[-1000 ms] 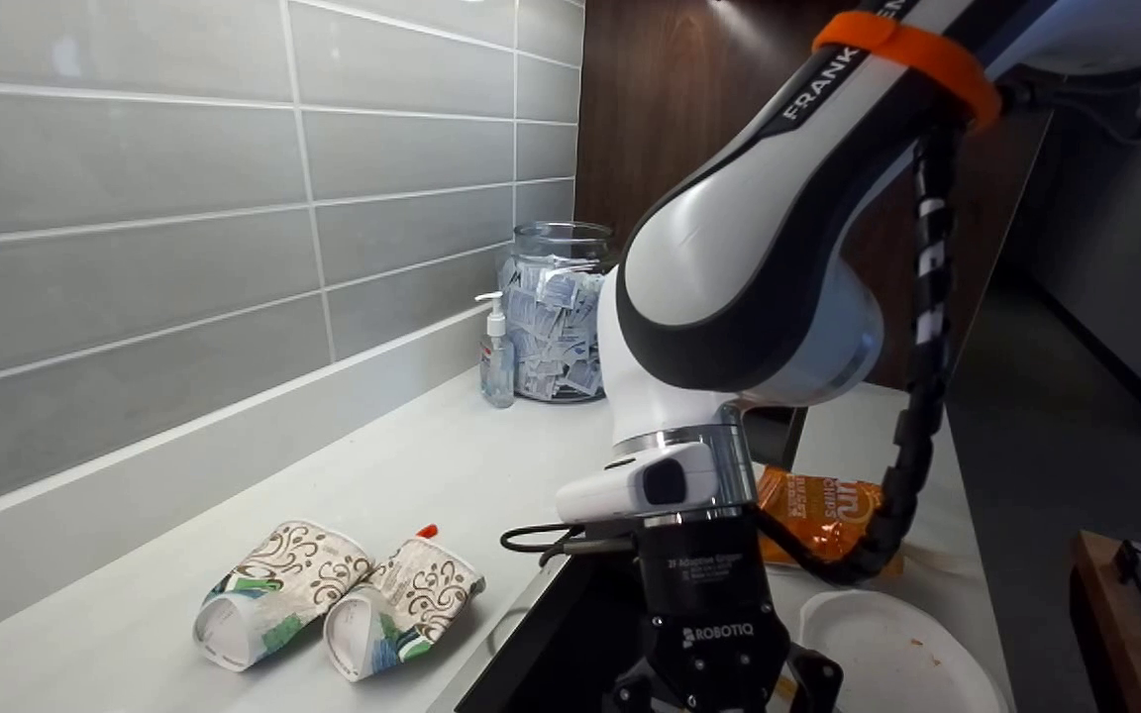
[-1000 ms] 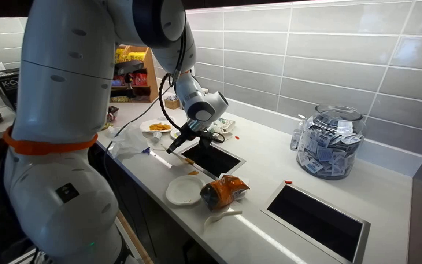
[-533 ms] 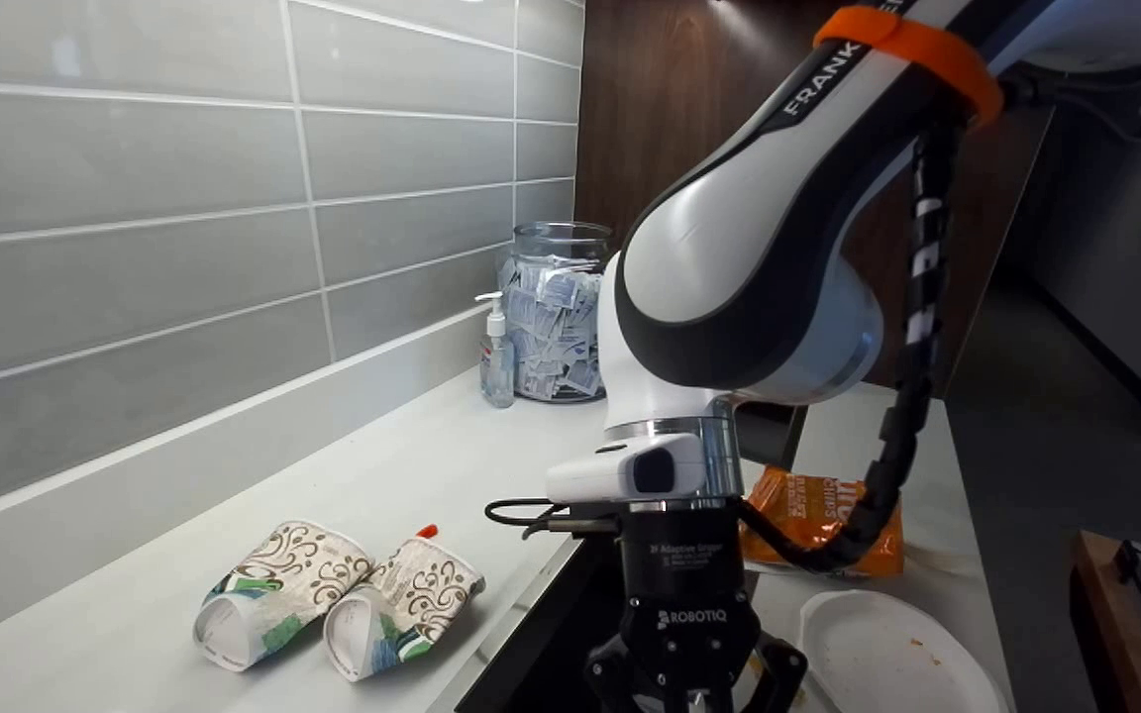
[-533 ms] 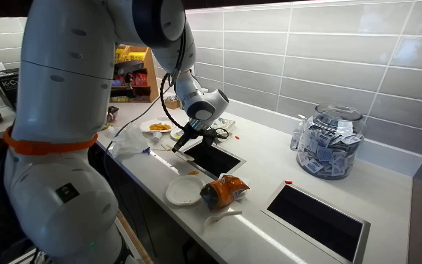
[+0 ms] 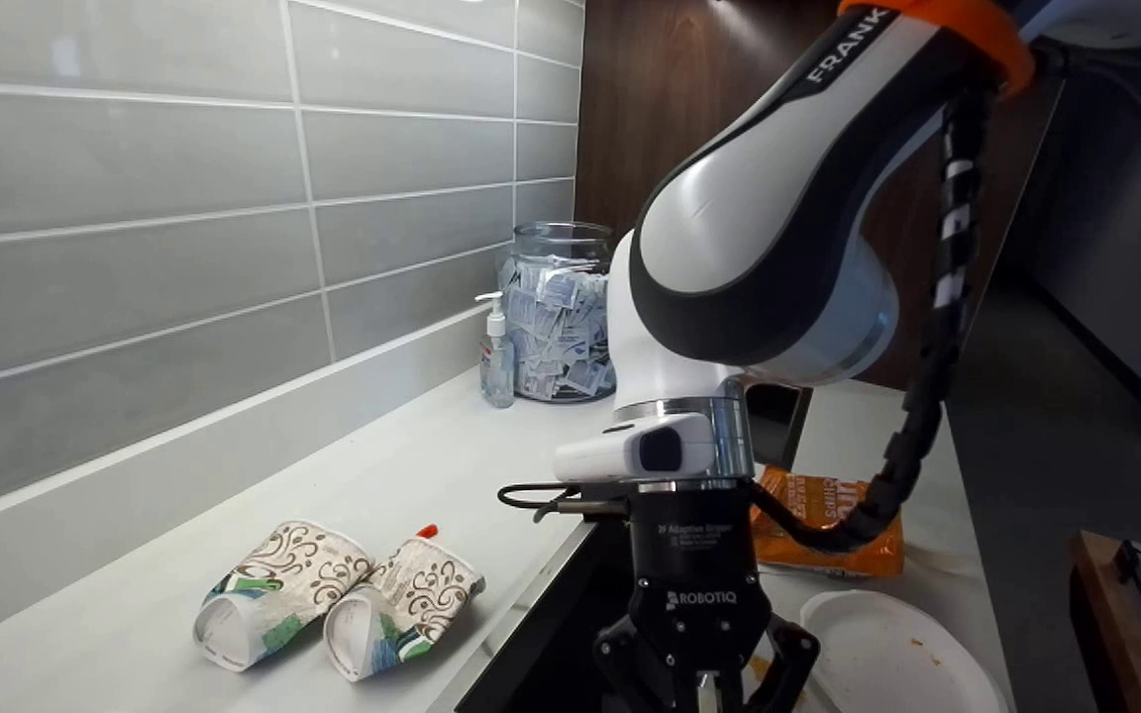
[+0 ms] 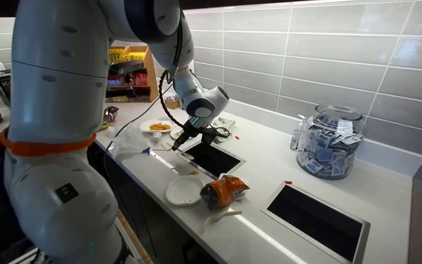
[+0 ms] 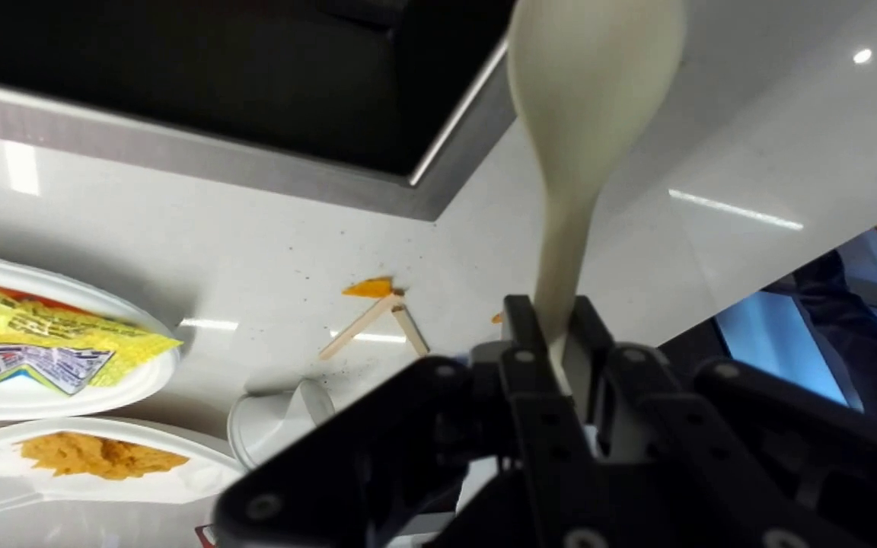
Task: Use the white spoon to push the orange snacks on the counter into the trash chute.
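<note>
Gripper [image 7: 553,323] and white plastic spoon [image 7: 594,68] meet at the handle, the fingers pinched tight around it and hiding its end; the bowl is cut off by the wrist view's top edge, and whether it touches the rim of the trash chute [image 7: 256,166] cannot be told. An orange chip fragment [image 7: 369,288] lies on the counter [image 7: 446,259] off the chute's corner, another orange scrap [image 7: 497,318] half hidden by a fingertip. In an exterior view, black cable [image 5: 937,352] covers part of the orange chip bag [image 5: 828,505].
</note>
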Controlling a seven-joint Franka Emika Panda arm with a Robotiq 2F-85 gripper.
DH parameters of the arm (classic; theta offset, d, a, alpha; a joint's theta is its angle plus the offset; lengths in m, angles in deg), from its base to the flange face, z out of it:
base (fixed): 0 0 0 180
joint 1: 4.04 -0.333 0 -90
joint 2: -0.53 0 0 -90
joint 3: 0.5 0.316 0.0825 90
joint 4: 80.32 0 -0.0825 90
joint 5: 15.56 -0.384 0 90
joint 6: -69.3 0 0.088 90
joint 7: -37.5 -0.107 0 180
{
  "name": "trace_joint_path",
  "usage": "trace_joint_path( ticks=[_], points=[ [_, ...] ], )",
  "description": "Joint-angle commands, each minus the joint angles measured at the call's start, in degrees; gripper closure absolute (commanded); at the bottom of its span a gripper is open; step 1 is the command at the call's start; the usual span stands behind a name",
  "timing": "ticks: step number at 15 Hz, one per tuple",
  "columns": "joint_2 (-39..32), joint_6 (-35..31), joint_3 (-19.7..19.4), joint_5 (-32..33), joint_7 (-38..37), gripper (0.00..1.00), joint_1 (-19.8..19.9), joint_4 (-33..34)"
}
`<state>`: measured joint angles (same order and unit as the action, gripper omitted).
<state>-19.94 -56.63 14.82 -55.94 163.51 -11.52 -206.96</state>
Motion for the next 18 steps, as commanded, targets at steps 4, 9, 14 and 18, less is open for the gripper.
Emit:
trace_joint_path(
  ticks=[4, 9, 14, 18],
  points=[
    [5.5, 4.2, -1.3, 1.9, -7.1, 0.97, 0.5, -5.6],
    [5.0, 7.3, -3.1, 5.6, -5.5, 0.97, 1.6, -6.4],
    [4.2, 8.5, -3.5, 7.6, -3.8, 0.97, 2.8, -5.9],
    [3.4, 9.1, -3.3, 7.3, -2.3, 0.97, 3.2, -5.4]
  ],
)
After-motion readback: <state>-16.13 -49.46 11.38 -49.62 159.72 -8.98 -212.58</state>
